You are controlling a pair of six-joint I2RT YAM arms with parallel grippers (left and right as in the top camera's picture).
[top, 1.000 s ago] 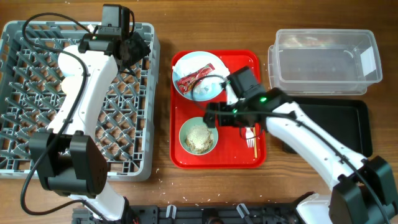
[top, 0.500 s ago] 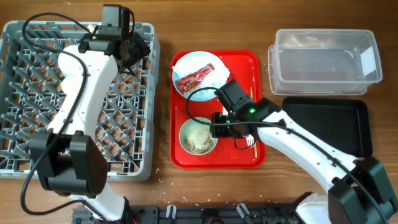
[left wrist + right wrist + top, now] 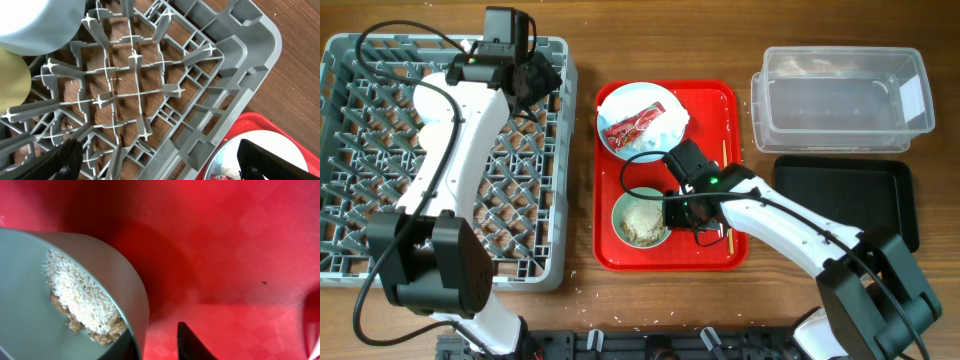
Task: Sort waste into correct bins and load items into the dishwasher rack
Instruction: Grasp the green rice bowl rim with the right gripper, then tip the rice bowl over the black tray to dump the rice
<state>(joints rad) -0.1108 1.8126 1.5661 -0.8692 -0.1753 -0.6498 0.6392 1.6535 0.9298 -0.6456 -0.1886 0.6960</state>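
Note:
A mint-green bowl (image 3: 640,222) (image 3: 30,305) of rice-like scraps (image 3: 80,295) stands on the red tray (image 3: 710,100). My right gripper (image 3: 672,212) (image 3: 155,347) straddles its right rim, one finger inside and one outside. The jaws have narrowed, and a slim gap shows at the outer finger. Behind it, a pale blue plate (image 3: 620,100) carries the red-and-white wrapper (image 3: 630,127) and a white napkin (image 3: 667,128). A chopstick (image 3: 724,152) lies on the tray's right side. My left gripper (image 3: 540,80) (image 3: 165,162) hangs wide open over the far right corner of the grey rack (image 3: 340,60) (image 3: 240,75), holding nothing.
The clear tub (image 3: 840,90) stands at the far right with the black tray (image 3: 850,200) in front of it. In the left wrist view a pale round dish (image 3: 35,25) and a yellowish item (image 3: 12,80) sit in the rack.
My right gripper has moved down and toward the near edge, onto the bowl's rim, and its jaws have narrowed from wide open. The left arm has not moved.

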